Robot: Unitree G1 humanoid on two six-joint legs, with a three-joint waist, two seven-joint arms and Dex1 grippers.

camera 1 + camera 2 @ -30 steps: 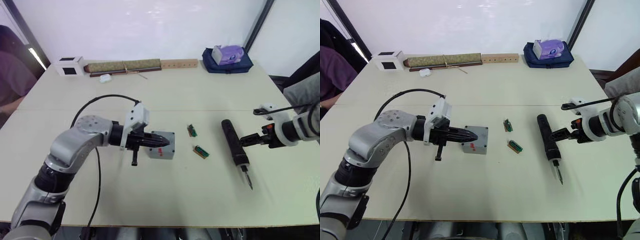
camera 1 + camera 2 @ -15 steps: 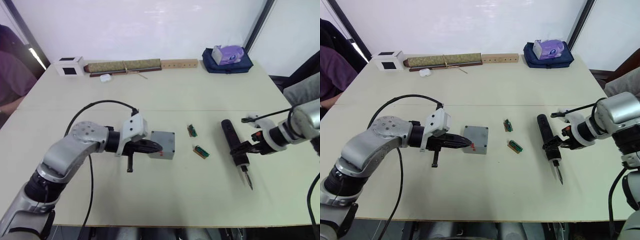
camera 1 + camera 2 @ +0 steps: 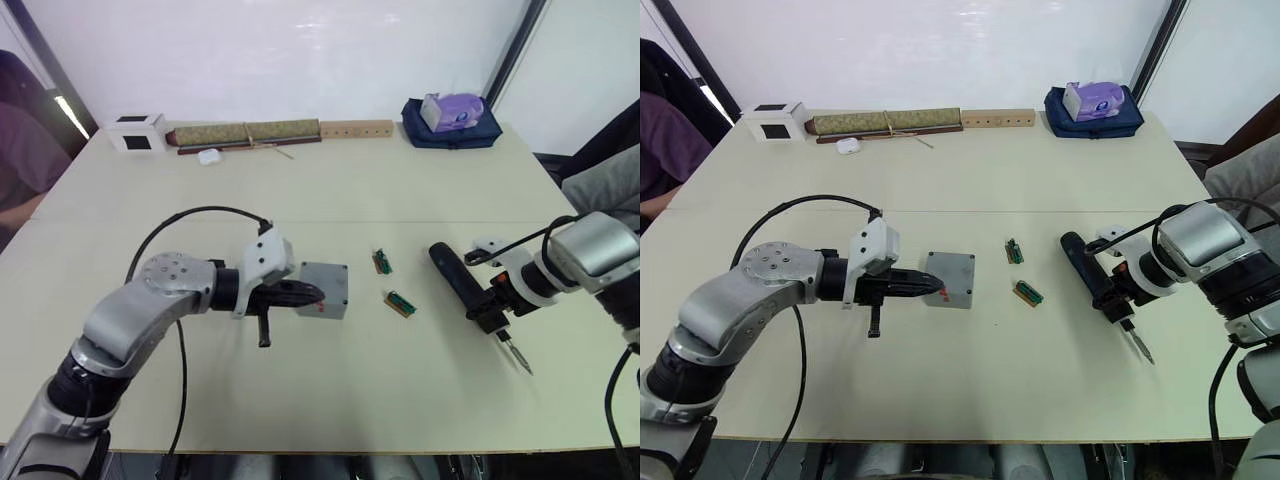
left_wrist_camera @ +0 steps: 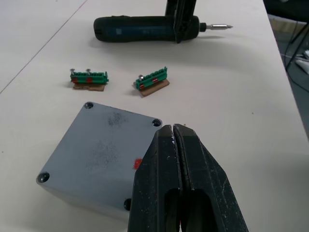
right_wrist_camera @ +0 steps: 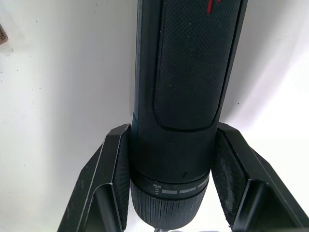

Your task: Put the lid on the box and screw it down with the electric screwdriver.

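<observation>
The electric screwdriver (image 3: 470,289) is being gripped by the right gripper (image 3: 492,308), at 3 o'clock from the box (image 3: 325,290).

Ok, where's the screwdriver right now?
The electric screwdriver lies on the robot's right side of the table, between the jaws of the right gripper, just right of the two green circuit boards.

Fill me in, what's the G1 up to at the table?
The right gripper is clamped around the electric screwdriver, near its bit end. The left gripper, fingers shut, holds its tips in the air above the grey box, whose lid is already on. Two small green circuit boards lie on the table between box and screwdriver.
</observation>
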